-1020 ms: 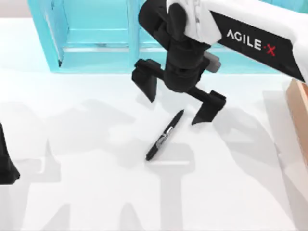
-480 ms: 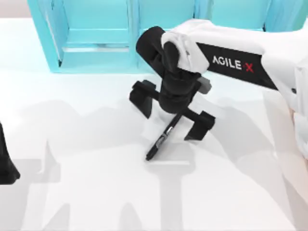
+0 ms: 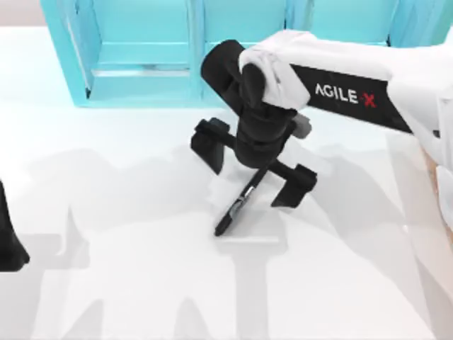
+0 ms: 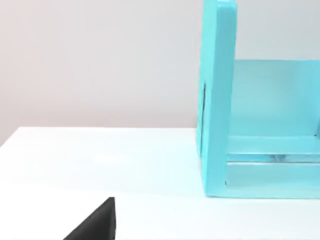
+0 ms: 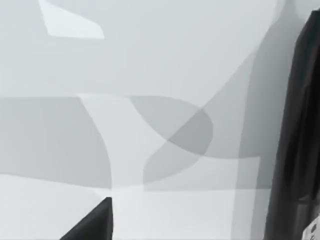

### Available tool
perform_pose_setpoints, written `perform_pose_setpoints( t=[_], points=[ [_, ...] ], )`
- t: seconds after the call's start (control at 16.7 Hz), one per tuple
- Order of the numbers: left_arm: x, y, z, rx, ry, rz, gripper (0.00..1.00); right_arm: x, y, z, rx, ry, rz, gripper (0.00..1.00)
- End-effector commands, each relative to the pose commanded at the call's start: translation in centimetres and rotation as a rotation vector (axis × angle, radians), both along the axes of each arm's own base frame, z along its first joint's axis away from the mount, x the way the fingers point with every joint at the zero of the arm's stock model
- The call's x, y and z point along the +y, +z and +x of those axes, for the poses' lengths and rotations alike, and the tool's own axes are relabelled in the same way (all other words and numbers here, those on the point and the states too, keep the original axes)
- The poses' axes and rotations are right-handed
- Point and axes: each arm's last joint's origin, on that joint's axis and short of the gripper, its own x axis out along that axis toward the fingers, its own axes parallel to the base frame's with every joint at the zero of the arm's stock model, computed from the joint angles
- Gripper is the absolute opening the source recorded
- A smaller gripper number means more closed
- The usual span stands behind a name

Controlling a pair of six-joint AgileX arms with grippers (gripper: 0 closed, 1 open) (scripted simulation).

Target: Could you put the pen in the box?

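Right gripper (image 3: 256,172) spread wide, astride pen (image 3: 238,206) near turquoise shelf (image 3: 141,64) — your risk: off-centre closing skids slim pen sideways.

Left gripper (image 3: 8,244) parked far off — can't tell its grip.

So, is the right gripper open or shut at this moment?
Open. In the top view the right gripper has its two fingers spread wide, one on each side of the pen, which lies flat on the table.

The pen (image 3: 237,209), lying between the spread jaws of the right gripper (image 3: 253,170), is black with a small silver-white band mid-body. The gripper is black on a white arm lettered in white and red. The shelf (image 3: 141,49) beyond the jaws is plain turquoise; the table (image 3: 127,283) is white.
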Motion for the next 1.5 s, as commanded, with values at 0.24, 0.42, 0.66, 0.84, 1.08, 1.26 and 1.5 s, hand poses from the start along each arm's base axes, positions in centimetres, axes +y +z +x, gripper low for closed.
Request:
perform_pose_setpoints(
  t=[0.24, 0.42, 0.66, 0.84, 1.08, 1.26, 1.5],
  points=[
    [0.0, 0.0, 0.0, 0.0, 0.0, 0.0, 1.0, 0.0, 0.0, 0.0, 0.0, 0.0, 0.0, 0.55],
    [0.0, 0.0, 0.0, 0.0, 0.0, 0.0, 1.0, 0.0, 0.0, 0.0, 0.0, 0.0, 0.0, 0.32],
    [0.0, 0.0, 0.0, 0.0, 0.0, 0.0, 1.0, 0.0, 0.0, 0.0, 0.0, 0.0, 0.0, 0.02],
    [0.0, 0.0, 0.0, 0.0, 0.0, 0.0, 1.0, 0.0, 0.0, 0.0, 0.0, 0.0, 0.0, 0.0],
    [0.0, 0.0, 0.0, 0.0, 0.0, 0.0, 1.0, 0.0, 0.0, 0.0, 0.0, 0.0, 0.0, 0.0],
    [0.0, 0.0, 0.0, 0.0, 0.0, 0.0, 1.0, -0.9, 3.1, -0.5, -0.011, 0.027, -0.027, 0.0],
    [0.0, 0.0, 0.0, 0.0, 0.0, 0.0, 1.0, -0.5, 5.9, -0.2, -0.008, 0.026, -0.025, 0.0]
  ],
)
